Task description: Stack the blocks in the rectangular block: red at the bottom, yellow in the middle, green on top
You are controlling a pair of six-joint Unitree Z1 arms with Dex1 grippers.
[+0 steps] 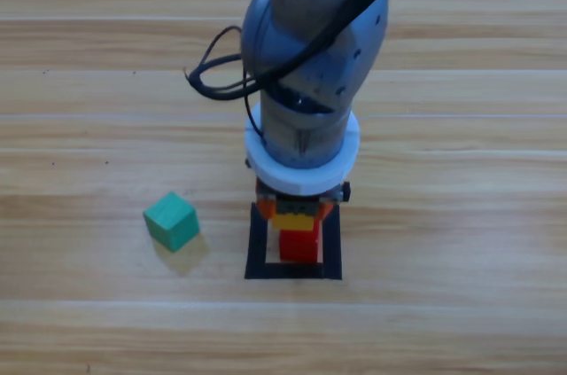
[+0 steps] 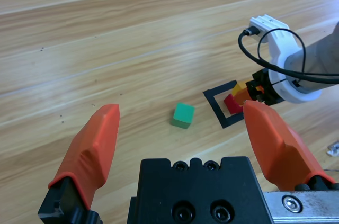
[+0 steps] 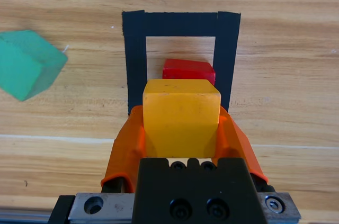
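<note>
Right gripper (image 3: pixel 181 128) pinches the yellow cube (image 3: pixel 181 115) between its two orange jaws, one jaw pressed to each side of the cube, as the right wrist view shows plainly. In the high view this gripper (image 1: pixel 297 214) comes down from twelve o'clock under the grey arm and hangs over the upper part of the tape square, with the yellow cube (image 1: pixel 298 222) showing just below the wrist.

Directly at six o'clock of the held cube in the high view lies the red cube (image 1: pixel 299 245), on bare wood inside the rectangular block (image 1: pixel 257 246), the black tape outline. In the right wrist view the red cube (image 3: pixel 188 70) peeks out beyond the yellow one at twelve o'clock, within the black frame (image 3: pixel 135 44). Whether the yellow cube touches the red one cannot be told.

Outside the frame, at about nine o'clock of it in the high view, the green cube (image 1: pixel 172 221) sits on the worktop (image 1: pixel 461 322), turned at an angle to the tape and well apart from the other two cubes.

Left gripper (image 2: pixel 183 144) is out of the high view; its own wrist view shows its jaws spread wide with nothing between them, above the worktop, with the green cube (image 2: pixel 183 115) ahead of it and the tape frame (image 2: pixel 214 106) farther off toward two o'clock.
</note>
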